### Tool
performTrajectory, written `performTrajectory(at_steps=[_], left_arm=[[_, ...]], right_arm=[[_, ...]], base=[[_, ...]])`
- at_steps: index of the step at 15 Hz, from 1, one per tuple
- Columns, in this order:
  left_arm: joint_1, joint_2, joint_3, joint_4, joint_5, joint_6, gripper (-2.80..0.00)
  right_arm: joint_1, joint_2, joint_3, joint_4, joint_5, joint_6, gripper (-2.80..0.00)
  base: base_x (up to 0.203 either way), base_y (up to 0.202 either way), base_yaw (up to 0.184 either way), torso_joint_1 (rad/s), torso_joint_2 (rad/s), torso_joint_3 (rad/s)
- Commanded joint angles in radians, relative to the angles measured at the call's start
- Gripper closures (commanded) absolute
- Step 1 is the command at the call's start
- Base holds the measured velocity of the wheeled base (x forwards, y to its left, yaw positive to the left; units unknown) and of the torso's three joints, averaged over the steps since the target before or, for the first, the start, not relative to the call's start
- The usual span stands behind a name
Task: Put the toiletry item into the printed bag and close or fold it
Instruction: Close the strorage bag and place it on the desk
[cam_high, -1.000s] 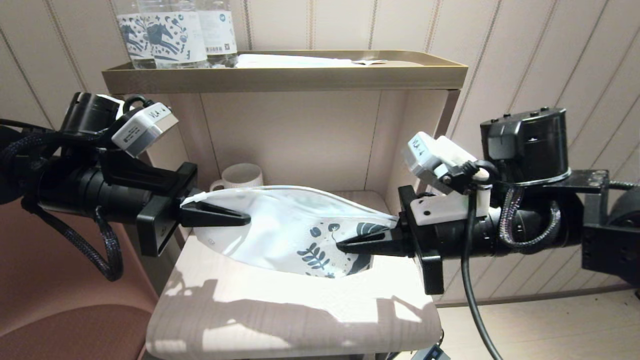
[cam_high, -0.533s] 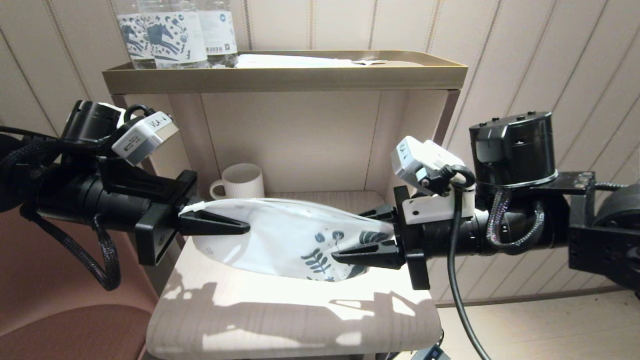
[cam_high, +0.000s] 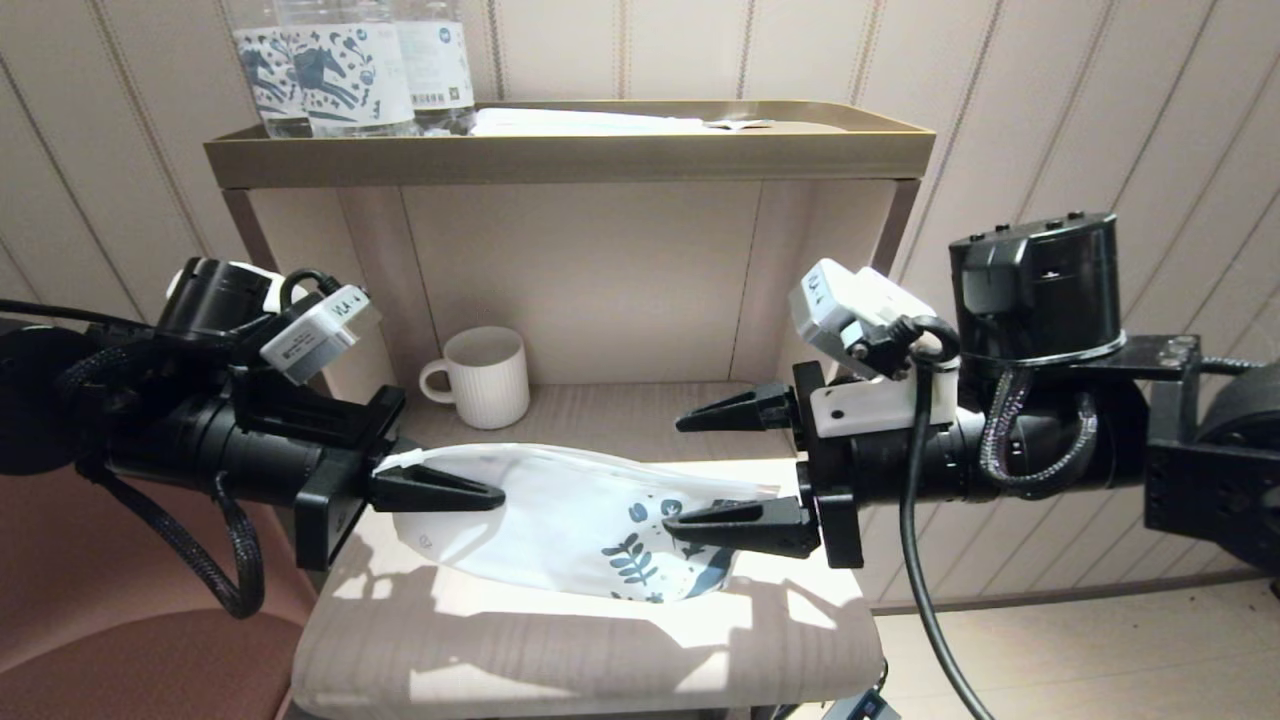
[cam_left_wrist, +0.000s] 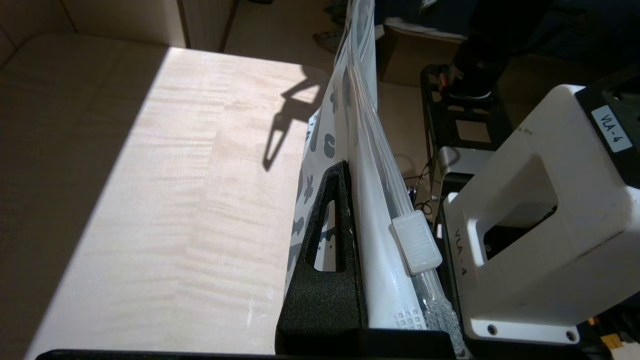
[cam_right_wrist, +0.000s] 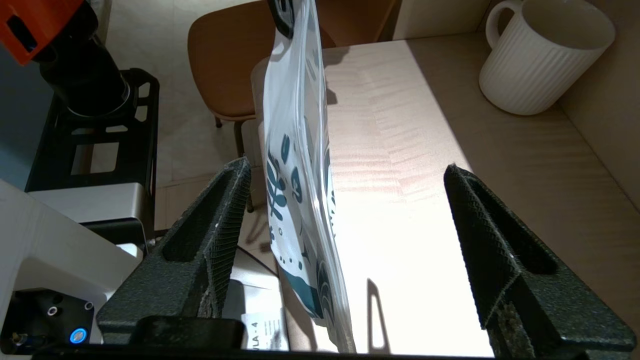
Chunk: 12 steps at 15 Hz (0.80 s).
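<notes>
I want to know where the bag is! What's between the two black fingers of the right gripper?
The printed end of the bag hangs between the open fingers of the right gripper, touching neither. The right wrist view shows it.

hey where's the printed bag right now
In the head view the printed bag hangs low over the wooden shelf, in front of the white mug. The left gripper pinches its zip end; the open right gripper straddles its printed end.
</notes>
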Motion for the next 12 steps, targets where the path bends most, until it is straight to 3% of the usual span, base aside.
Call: performTrajectory(at_steps=[1,4,7,10,12], left_arm=[[0.000,0.033,-0.005,0.006,-0.004,0.002,0.00],[-0.009,0.067,-0.029,0.030,-0.003,-0.027,0.00],[-0.014,0.073,-0.133,0.113,-0.007,-0.156,0.00],[-0.043,0.052,-0.171,0.157,-0.012,-0.208,0.00],[-0.074,0.035,-0.199,0.170,-0.012,-0.297,0.00]], right_arm=[[0.001,-0.004,-0.010,0.001,0.001,0.003,-2.80],[0.011,-0.013,-0.047,0.006,-0.045,0.112,-2.80],[0.059,0.000,-0.123,0.035,-0.154,0.165,-2.80],[0.103,0.030,-0.318,0.284,-0.205,0.159,-2.80],[0.112,0.065,-0.448,0.428,-0.215,0.149,-2.80]], base=[[0.000,0.000,0.000,0.000,0.00,0.000],[0.000,0.000,0.000,0.000,0.00,0.000],[0.000,0.000,0.000,0.000,0.00,0.000],[0.000,0.000,0.000,0.000,0.00,0.000],[0.000,0.000,0.000,0.000,0.00,0.000]])
